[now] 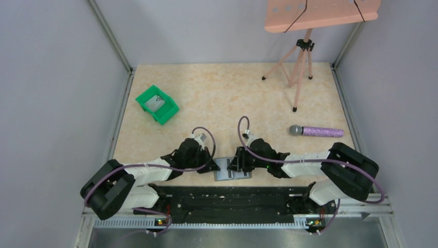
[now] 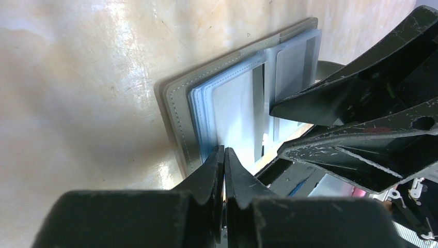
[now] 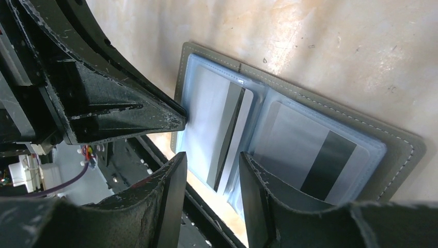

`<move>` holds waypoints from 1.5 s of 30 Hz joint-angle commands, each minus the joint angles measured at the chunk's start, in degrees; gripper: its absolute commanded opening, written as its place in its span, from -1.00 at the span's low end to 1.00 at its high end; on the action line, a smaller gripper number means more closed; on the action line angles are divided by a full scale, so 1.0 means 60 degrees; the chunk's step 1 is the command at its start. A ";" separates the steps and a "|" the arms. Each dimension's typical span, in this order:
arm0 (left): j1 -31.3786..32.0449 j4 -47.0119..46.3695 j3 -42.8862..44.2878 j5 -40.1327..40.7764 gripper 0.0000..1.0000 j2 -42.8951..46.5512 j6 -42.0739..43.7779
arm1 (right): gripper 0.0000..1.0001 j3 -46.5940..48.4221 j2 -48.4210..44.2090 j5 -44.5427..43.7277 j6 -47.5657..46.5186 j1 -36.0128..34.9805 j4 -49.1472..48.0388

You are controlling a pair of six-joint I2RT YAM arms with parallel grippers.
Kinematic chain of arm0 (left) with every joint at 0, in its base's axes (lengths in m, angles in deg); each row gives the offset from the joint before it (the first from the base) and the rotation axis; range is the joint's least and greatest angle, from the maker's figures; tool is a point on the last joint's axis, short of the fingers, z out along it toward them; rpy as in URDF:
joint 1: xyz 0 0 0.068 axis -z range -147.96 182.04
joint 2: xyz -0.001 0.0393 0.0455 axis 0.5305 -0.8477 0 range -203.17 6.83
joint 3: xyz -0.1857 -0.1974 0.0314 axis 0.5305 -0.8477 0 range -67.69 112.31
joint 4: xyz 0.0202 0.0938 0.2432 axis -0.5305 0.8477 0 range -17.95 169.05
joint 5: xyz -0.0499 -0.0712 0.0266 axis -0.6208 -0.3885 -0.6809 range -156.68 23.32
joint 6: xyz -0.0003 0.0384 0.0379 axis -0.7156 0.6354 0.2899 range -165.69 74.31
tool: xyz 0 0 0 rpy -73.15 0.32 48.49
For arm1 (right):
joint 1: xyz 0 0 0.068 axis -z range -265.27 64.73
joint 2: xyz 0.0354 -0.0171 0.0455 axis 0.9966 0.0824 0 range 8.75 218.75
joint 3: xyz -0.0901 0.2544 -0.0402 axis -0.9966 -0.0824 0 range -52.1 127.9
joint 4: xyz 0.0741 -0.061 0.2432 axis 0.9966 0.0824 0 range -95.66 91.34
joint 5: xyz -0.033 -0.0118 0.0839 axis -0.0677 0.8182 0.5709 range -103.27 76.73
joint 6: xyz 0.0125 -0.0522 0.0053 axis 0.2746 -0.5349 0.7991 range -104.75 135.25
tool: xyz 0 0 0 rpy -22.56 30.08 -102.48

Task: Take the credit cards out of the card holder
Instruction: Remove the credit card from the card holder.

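Left gripper (image 2: 223,151) is closed to a sliver, its tips right at the near edge of the clear sleeves of the card holder (image 2: 206,108). Whether a card edge sits between them, I can't tell. Right gripper (image 3: 210,157) stands half open, fingers straddling a striped card (image 3: 227,124), gripping nothing. The holder lies open flat between both tools.

Card holder (image 1: 231,174) partly under both jaws
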 commanded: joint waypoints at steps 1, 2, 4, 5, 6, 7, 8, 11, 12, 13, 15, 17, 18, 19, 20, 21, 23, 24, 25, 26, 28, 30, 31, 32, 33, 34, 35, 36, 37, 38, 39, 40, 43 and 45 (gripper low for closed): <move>0.0008 -0.0058 -0.0261 0.0366 -0.87 0.0019 0.0204 | -0.14 0.0343 0.0205 -0.0213 -0.0157 0.0044 0.0266; 0.0010 -0.0060 -0.0274 0.0369 -0.87 -0.0003 0.0197 | -0.14 0.0368 0.0269 -0.0187 -0.0156 0.0042 0.0235; 0.0017 -0.0078 -0.0289 0.0359 -0.87 -0.0001 0.0180 | -0.14 0.0427 0.0360 -0.0147 -0.0140 0.0031 0.0228; 0.0019 -0.0095 -0.0291 0.0355 -0.87 -0.0016 0.0174 | -0.14 0.0432 0.0380 -0.0117 -0.0127 0.0037 0.0183; 0.0019 -0.0095 -0.0291 0.0353 -0.87 -0.0024 0.0168 | -0.14 0.0445 0.0397 -0.0060 -0.0103 0.0043 0.0084; 0.0019 -0.0103 -0.0287 0.0368 -0.87 -0.0032 0.0167 | -0.14 0.0423 0.0414 0.0004 -0.0049 0.0044 -0.0022; 0.0019 -0.0111 -0.0298 0.0369 -0.87 -0.0033 0.0167 | -0.14 0.0388 0.0450 0.0113 0.0028 0.0046 -0.0185; 0.0019 -0.0169 -0.0320 0.0371 -0.86 -0.0076 0.0140 | -0.14 0.0227 0.0639 0.0579 0.0284 0.0132 -0.0967; 0.0019 -0.0176 -0.0309 0.0370 -0.86 -0.0084 0.0138 | -0.14 0.0142 0.0706 0.0718 0.0384 0.0163 -0.1265; 0.0019 -0.0170 -0.0275 0.0370 -0.86 -0.0104 0.0130 | -0.15 0.0028 0.0758 0.0819 0.0492 0.0185 -0.1555; 0.0019 -0.0111 -0.0182 0.0359 -0.86 -0.0155 0.0165 | -0.21 -0.0157 0.0808 0.0933 0.0625 0.0245 -0.2025; 0.0019 -0.0107 -0.0158 0.0341 -0.86 -0.0190 0.0167 | -0.32 -0.0289 0.0866 0.1040 0.0688 0.0326 -0.2303; 0.0019 -0.0128 -0.0166 0.0340 -0.86 -0.0199 0.0167 | -0.39 -0.0335 0.0860 0.1081 0.0717 0.0350 -0.2397; 0.0019 -0.0132 -0.0180 0.0340 -0.86 -0.0204 0.0167 | -0.46 -0.0390 0.0863 0.1115 0.0739 0.0377 -0.2495; 0.0019 -0.0113 -0.0180 0.0353 -0.86 -0.0214 0.0176 | -0.52 -0.0470 0.0833 0.1116 0.0751 0.0389 -0.2545; 0.0019 -0.0076 -0.0200 0.0386 -0.86 -0.0224 0.0181 | -0.59 -0.0510 0.0799 0.1112 0.0752 0.0417 -0.2574; 0.0019 0.0035 -0.0182 0.0458 -0.86 -0.0230 0.0196 | -0.70 -0.0609 0.0729 0.1118 0.0750 0.0497 -0.2571; 0.0019 0.0135 -0.0167 0.0505 -0.86 -0.0239 0.0196 | -0.78 -0.0670 0.0682 0.1135 0.0734 0.0551 -0.2579; 0.0019 0.0232 -0.0132 0.0562 -0.86 -0.0251 0.0207 | -0.88 -0.0721 0.0603 0.1160 0.0737 0.0596 -0.2598; 0.0027 0.0337 -0.0106 0.0630 -0.86 -0.0264 0.0229 | -0.96 -0.0774 0.0540 0.1178 0.0717 0.0653 -0.2600; 0.0019 0.0417 -0.0079 0.0694 -0.86 -0.0258 0.0274 | -1.00 -0.0855 0.0426 0.1222 0.0676 0.0748 -0.2570; 0.0019 0.0564 -0.0038 0.0818 -0.85 -0.0261 0.0284 | -1.00 -0.0877 0.0352 0.1252 0.0644 0.0824 -0.2423; 0.0023 0.0672 0.0010 0.0898 -0.85 -0.0268 0.0290 | -1.00 -0.0896 0.0331 0.1289 0.0625 0.0861 -0.2383; 0.0020 0.0804 0.0060 0.0983 -0.85 -0.0260 0.0289 | -1.00 -0.0931 0.0314 0.1302 0.0621 0.0889 -0.2361; 0.0019 0.0938 0.0128 0.1043 -0.84 -0.0246 0.0318 | -1.00 -0.0976 0.0288 0.1290 0.0633 0.0920 -0.2355; 0.0019 0.1037 0.0177 0.1075 -0.84 -0.0257 0.0362 | -1.00 -0.1018 0.0266 0.1286 0.0648 0.0928 -0.2341; 0.0019 0.1119 0.0222 0.1097 -0.84 -0.0264 0.0387 | -1.00 -0.1054 0.0232 0.1286 0.0638 0.0945 -0.2314; 0.0019 0.1170 0.0249 0.1114 -0.83 -0.0245 0.0396 | -0.98 -0.1095 0.0182 0.1261 0.0641 0.0959 -0.2292; 0.0019 0.1196 0.0251 0.1136 -0.83 -0.0254 0.0412 | -0.98 -0.1117 0.0125 0.1257 0.0634 0.0977 -0.2254; 0.0019 0.1199 0.0240 0.1158 -0.83 -0.0258 0.0415 | -0.98 -0.1114 0.0056 0.1256 0.0617 0.0990 -0.2195; 0.0019 0.1213 0.0237 0.1168 -0.83 -0.0268 0.0403 | -1.00 -0.1101 0.0005 0.1278 0.0591 0.0997 -0.2134; 0.0019 0.1227 0.0248 0.1174 -0.83 -0.0271 0.0402 | -1.00 -0.1083 -0.0060 0.1292 0.0580 0.1018 -0.2028; 0.0019 0.1242 0.0266 0.1149 -0.82 -0.0221 0.0383 | -1.00 -0.0990 -0.0383 0.1170 0.0602 0.1105 -0.1303; 0.0027 0.1292 0.0325 0.1132 -0.80 -0.0124 0.0407 | -1.00 -0.0985 -0.0762 0.1073 0.0643 0.1176 -0.0785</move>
